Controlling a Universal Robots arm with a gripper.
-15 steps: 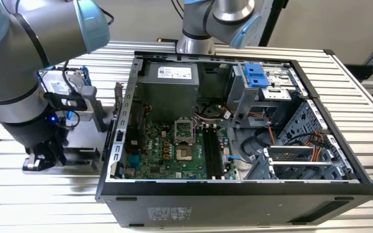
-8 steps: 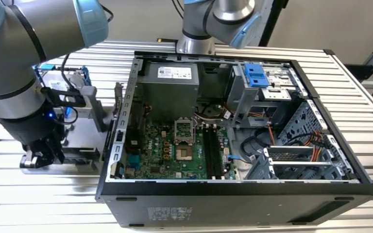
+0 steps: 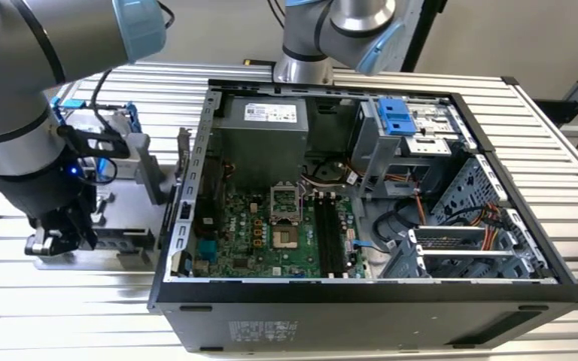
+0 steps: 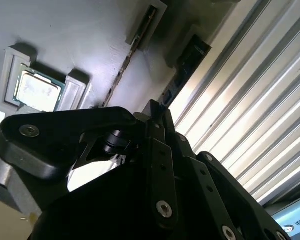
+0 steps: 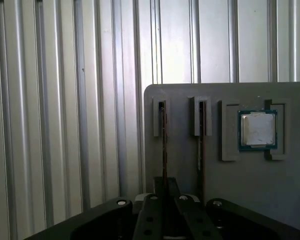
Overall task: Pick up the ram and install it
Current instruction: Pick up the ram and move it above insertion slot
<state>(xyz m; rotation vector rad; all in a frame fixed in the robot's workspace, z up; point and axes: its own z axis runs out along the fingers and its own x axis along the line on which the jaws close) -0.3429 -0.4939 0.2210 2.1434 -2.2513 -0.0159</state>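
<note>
1. Exterior view: the robot arm reaches down, and its gripper sits low over a grey holder on a ribbed metal table. An open computer case stands just beside the holder. The gripper is closed.

2. First wrist view: the ram is raised out of the slot nearest the holder's outer edge. A second stick stands in the next slot, close and parallel. A square processor chip lies further in on the holder. The gripper is closed on the ram.

3. Second wrist view: the ram is held in the gripper, lifted from its slot on the holder. The second stick and the chip lie on the holder beyond it.

4. We judge the step in hand to be the lift of the ram out of the holder. To do it well:
   - Keep the gripper centred on the thin edge and square to the holder.
   - Press only on the board's flat faces.
   - Stay clear of the second stick.
   - Avoid any tilt, which could bend the board or jam it in its slot.
</note>
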